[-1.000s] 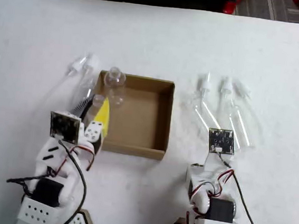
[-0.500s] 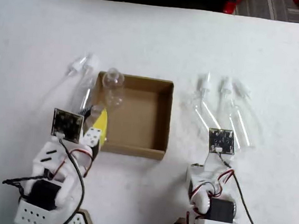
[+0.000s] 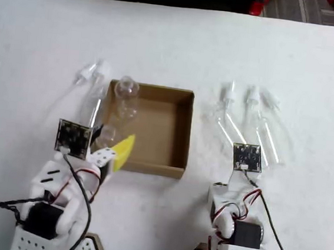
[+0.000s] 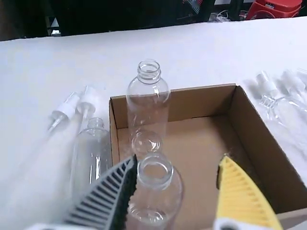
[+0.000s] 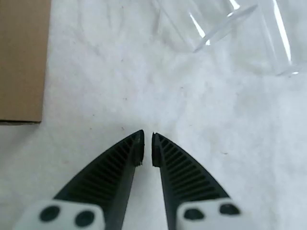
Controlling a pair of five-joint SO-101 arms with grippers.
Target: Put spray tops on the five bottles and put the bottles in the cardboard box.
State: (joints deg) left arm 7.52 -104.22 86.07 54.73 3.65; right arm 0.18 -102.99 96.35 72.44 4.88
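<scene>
L gripper (image 4: 178, 162) spread wide around uncapped bottle (image 4: 154, 184) by cardboard box (image 4: 249, 120) left wall, just let go. R gripper (image 5: 144, 146) pressed together, idle. Next, imo: pull L arm back, leave bottle standing.

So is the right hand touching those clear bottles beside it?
Apart. The right wrist view shows bare white table between the right hand and the nearest clear bottles.
</scene>
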